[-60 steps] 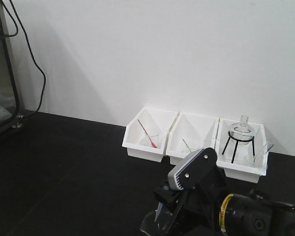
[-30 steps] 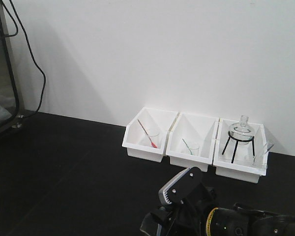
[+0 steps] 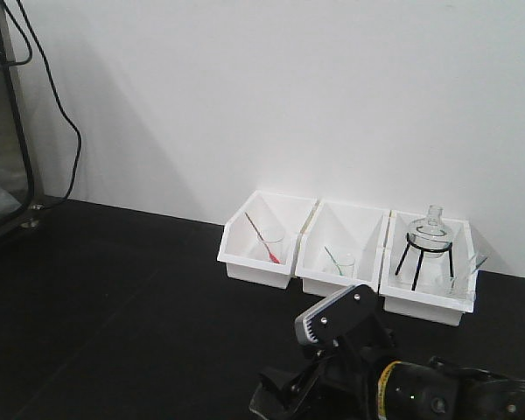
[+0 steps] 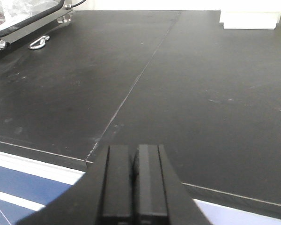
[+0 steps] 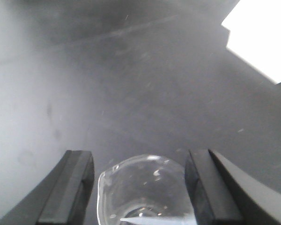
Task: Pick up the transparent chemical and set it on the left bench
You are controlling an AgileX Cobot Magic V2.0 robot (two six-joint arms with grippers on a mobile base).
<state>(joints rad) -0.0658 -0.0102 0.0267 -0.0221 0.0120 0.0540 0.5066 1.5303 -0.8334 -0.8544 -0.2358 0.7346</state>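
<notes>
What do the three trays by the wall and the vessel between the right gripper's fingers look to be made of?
The trays: apparently opaque white moulded plastic, with smooth, slightly glossy walls. The vessel between the right gripper fingers: clear, the dark counter showing through, with bright rim glints; glass or hard clear plastic, unclear which.

No text, label, brand, number or sign can be read in any view. The yellow band on the arm [image 3: 384,395], at the lower right of the front view, carries dark marks too small to make out.
</notes>
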